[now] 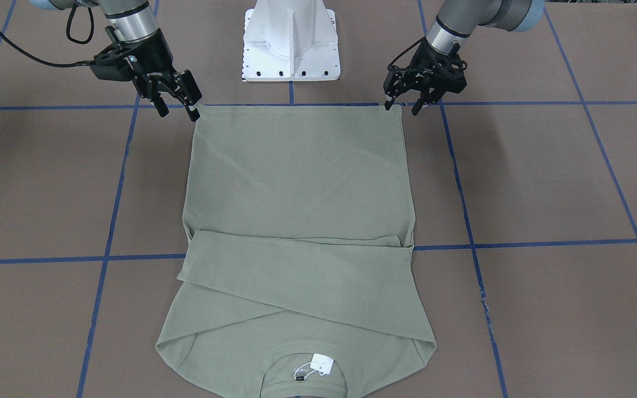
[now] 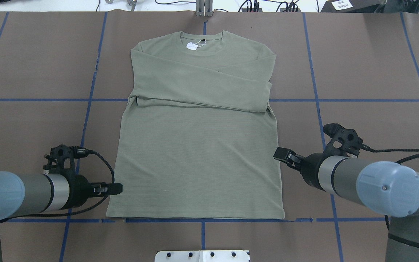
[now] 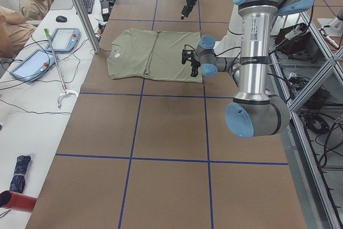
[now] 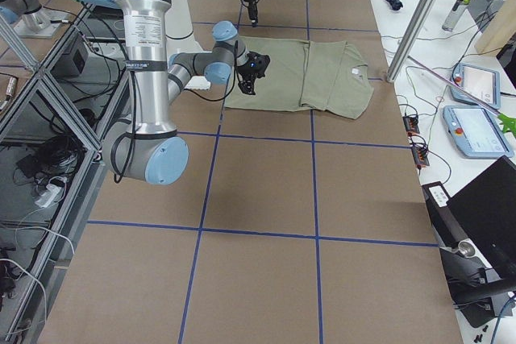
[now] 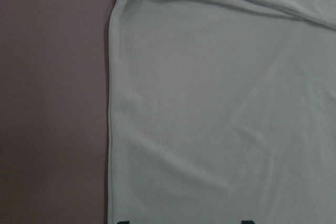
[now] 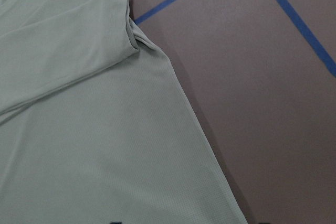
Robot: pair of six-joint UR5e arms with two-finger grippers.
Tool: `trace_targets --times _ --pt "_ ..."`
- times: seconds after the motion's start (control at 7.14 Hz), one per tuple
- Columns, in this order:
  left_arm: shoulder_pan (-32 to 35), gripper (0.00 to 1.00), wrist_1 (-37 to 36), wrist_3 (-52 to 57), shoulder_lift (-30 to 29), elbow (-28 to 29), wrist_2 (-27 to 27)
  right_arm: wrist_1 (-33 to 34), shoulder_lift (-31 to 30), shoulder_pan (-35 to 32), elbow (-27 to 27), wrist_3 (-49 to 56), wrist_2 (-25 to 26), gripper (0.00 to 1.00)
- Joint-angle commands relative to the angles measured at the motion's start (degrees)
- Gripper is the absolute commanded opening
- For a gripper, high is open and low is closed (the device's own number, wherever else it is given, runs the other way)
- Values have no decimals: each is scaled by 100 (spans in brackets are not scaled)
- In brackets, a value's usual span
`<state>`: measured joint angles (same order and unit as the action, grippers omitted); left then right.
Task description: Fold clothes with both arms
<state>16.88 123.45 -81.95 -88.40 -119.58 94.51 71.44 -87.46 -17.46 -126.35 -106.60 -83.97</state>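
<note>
First, from across the table: a sage-green long-sleeved knit shirt (image 1: 302, 177) lies flat on the matte brown table (image 1: 545, 182), which is gridded with blue tape lines (image 1: 545, 242). Its hem runs along one tape line just in front of the white metal pedestal base (image 1: 291, 50), and its round collar is at the opposite end. A white tag on a string (image 1: 323, 364) sits inside the neck beside a small dark label; nothing on either can be read. The knit is finely ribbed, and both sleeves are folded across the chest, one over the other. The black right gripper (image 1: 178, 113) slants down at the hem corner on this view's left with its fingers spread. The black left gripper (image 1: 401, 108) hangs at the other corner, fingers likewise apart. Neither visibly pinches cloth.

From overhead, two silver-tubed arms with light-blue joint caps reach in almost level. Each gripper tip is over a side edge of the shirt, the right one farther from the hem.

In the side views each near arm's upright tube carries print too small to read.

The left wrist view shows the shirt's straight side edge against the table, with two dark fingertip ends set apart at the bottom. The right wrist view shows the edge running diagonally past a folded sleeve.
</note>
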Motion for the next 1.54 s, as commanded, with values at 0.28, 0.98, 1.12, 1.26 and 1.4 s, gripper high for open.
trace_targets --times 0.28,0.98,1.12,1.26,1.4 --pt "-668 60 30 -963 156 137 -486 10 -210 990 -12 -713 934 88" --pt "-817 59 39 -1200 51 356 -732 10 -210 1008 -12 -757 1023 90" --pt "-844 59 39 -1200 42 365 -724 10 -218 1017 -12 -766 1040 90" --pt "-844 59 39 -1200 7 365 -732 10 -219 1017 -12 -766 1058 90" --pt "-853 52 39 -1209 -11 383 -732 10 -219 1017 -12 -783 1058 90"
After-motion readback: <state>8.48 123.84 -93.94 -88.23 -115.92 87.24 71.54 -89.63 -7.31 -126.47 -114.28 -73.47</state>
